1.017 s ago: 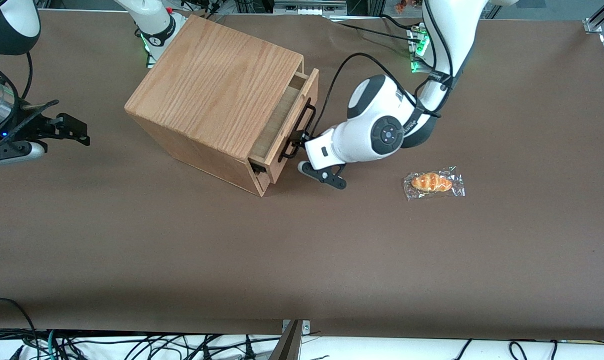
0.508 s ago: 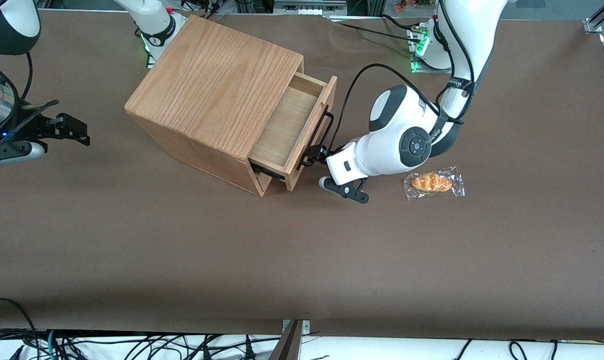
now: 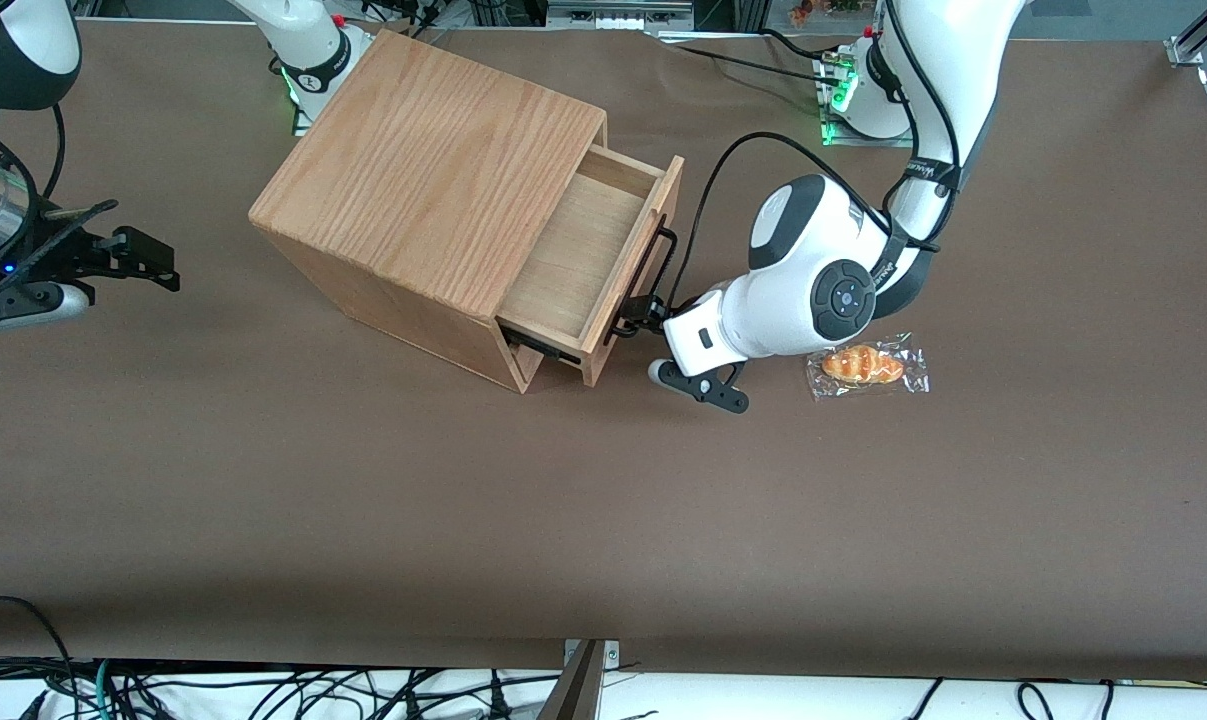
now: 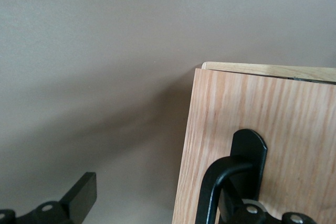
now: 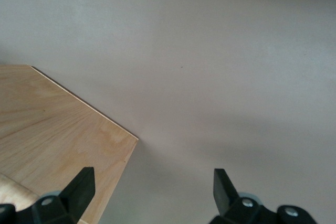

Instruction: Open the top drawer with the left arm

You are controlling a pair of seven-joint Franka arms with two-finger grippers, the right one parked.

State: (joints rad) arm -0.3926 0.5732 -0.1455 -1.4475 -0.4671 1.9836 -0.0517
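Drawer (image 3: 575, 262): pulled well out of the box (image 3: 433, 170), near the desk's (image 3: 603, 520) middle, plywood floor exposed.
Gripper (image 3: 645, 314): at the handle (image 3: 646, 275); jaws open at its bar, likely for pulling.
Nearby: wrapped bread (image 3: 865, 365) under the arm's (image 3: 813, 280) elbow; nothing blocks the drawer's path.

Top drawer (image 3: 588, 250) pulled well out, pale plywood inside.
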